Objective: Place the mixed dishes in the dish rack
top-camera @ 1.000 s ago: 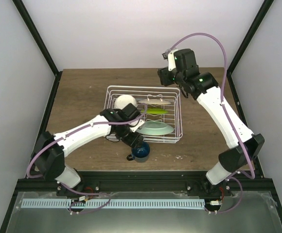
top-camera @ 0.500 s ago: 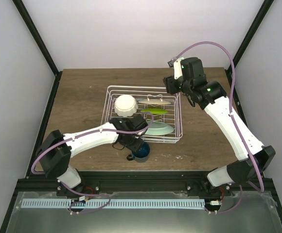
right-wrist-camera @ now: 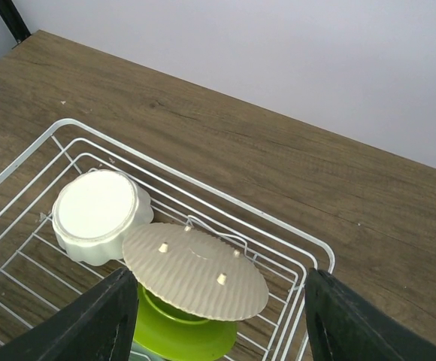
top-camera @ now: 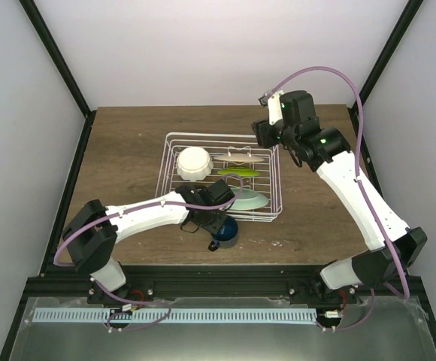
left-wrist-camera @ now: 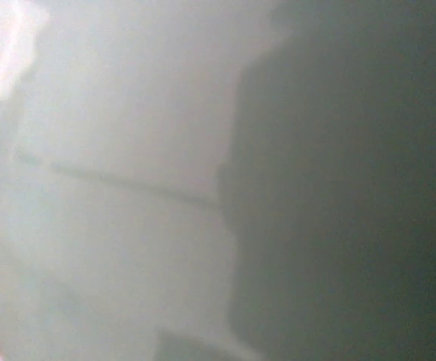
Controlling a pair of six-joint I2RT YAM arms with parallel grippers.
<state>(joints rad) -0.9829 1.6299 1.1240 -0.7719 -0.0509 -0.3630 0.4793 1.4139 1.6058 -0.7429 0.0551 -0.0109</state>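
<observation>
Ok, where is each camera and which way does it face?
Top external: above and behind the bases, looking down; left arm, right arm, dish rack, left hand at the mug.
Left wrist: only pale and dark blur; no fingers discernible.
Right wrist: over the rack's far side, looking down at bowl and cream plate; own fingers below.
Shared: top external and right wrist both show rack, bowl, plate.

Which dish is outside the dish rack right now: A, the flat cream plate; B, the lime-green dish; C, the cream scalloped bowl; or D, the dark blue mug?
D: the dark blue mug sits on the table just in front of the dish rack, outside its wires.
</observation>
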